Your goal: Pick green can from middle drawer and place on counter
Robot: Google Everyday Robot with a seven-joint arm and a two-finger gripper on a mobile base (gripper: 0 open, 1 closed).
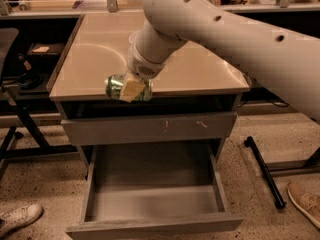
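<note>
Your gripper [131, 88] sits at about the ten o'clock position from the middle of the view, right over the front edge of the counter [90, 64], and it is pinching the green can [114, 86]. One pale yellowish finger pad [128, 89] lies flat across the can's side. The can is held on its side, with one end pointing toward nine o'clock, and you cannot tell whether its underside touches the counter edge or hangs just above it. Your arm [225, 29] comes in from three o'clock, crosses the back half of the counter and bends down to the wrist just behind the can. Directly below the can, toward six o'clock, is the shut upper drawer front [150, 128], which has yellowish scratch marks to the right of its centre. Below that, the middle drawer [155, 200] is pulled fully out toward you, and you can see its bare grey floor. The can is well apart from that drawer, up at counter height. At eight o'clock on the speckled floor you can see a white shoe [17, 218], and at four o'clock there is a tan shoe [305, 202], with a black floor bar [265, 171] near it. A dark chair [9, 44] stands at nine o'clock, beside the counter.
</note>
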